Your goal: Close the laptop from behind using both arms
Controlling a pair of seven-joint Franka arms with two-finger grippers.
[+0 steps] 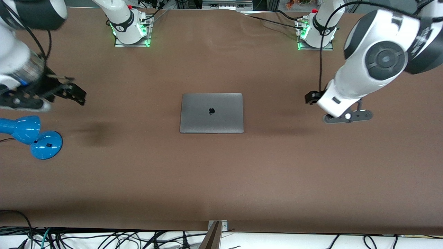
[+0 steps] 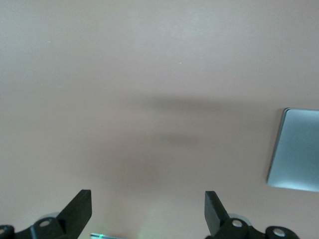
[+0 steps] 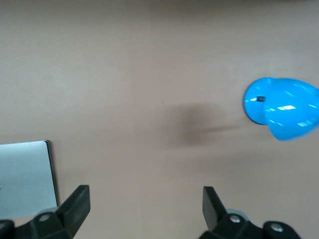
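The space-grey laptop point(image 1: 211, 112) lies shut and flat at the middle of the table, its dark logo facing up. The left arm point(image 1: 367, 72) hangs over bare table toward its own end. The left gripper point(image 2: 148, 199) is open with nothing between its fingers, and a corner of the laptop point(image 2: 296, 149) shows off to one side. My right gripper point(image 1: 72, 91) is up over the table toward the right arm's end, apart from the laptop point(image 3: 25, 177). In its wrist view the right gripper point(image 3: 145, 196) is open and holds nothing.
A blue desk lamp point(image 1: 33, 135) lies on the table at the right arm's end, nearer to the front camera than the right gripper, and it also shows as the lamp point(image 3: 281, 107) in the right wrist view. The arm bases point(image 1: 131, 27) stand along the table's back edge.
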